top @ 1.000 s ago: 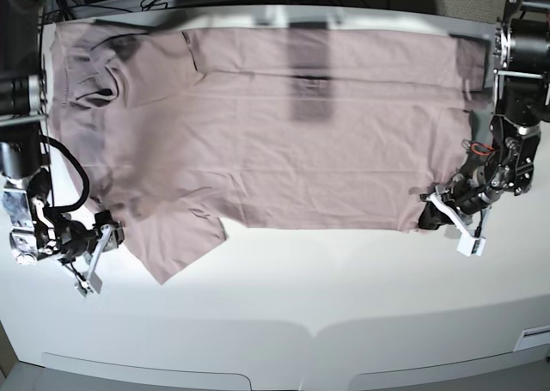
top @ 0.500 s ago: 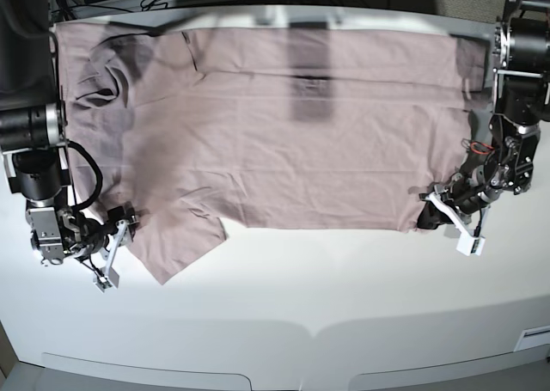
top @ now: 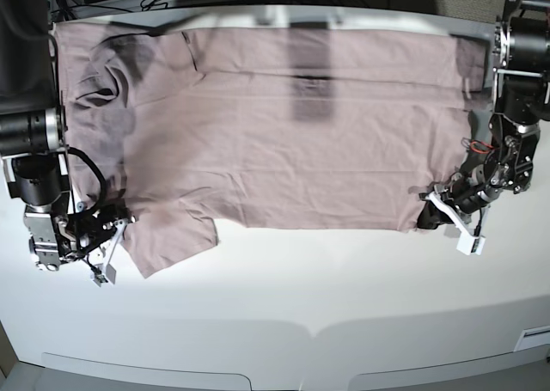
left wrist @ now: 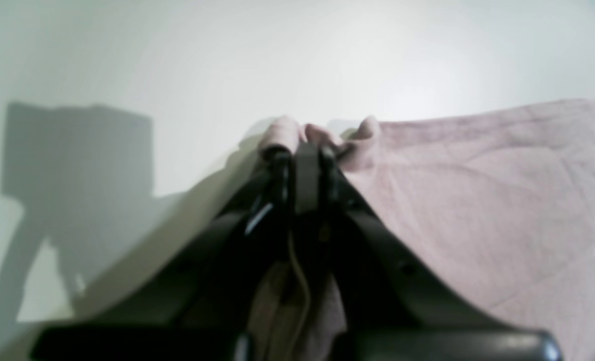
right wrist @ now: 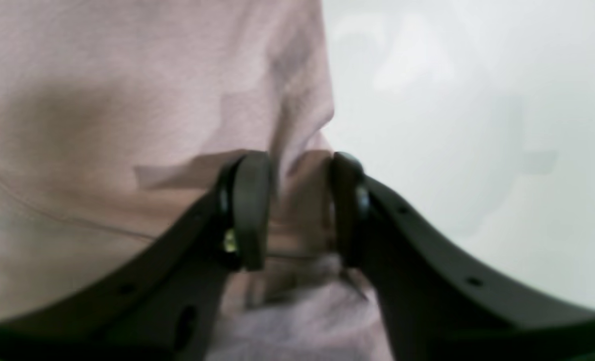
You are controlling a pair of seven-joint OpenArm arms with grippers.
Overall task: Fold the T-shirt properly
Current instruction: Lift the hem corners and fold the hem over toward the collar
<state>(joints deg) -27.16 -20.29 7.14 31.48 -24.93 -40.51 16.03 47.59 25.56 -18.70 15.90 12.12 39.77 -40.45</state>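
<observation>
The T-shirt (top: 292, 125) is spread flat across the far half of the white table (top: 326, 305), its sleeves toward the base view's left and its hem toward the right. The left gripper (top: 434, 209) is seen clamped tight on the near hem corner, a pinch of pink fabric bunched above the closed jaws in its wrist view (left wrist: 302, 150); no change is seen there against the earlier frames. The right gripper (top: 116, 236) has been brought in from beside the table edge to the near sleeve. Its jaws, wide a moment ago, are now half closed with a fold of sleeve cloth between the fingers (right wrist: 250, 210) (whether it is already gripped cannot be told). The sleeve's lower tip has been drawn slightly inward since the previous frame.
</observation>
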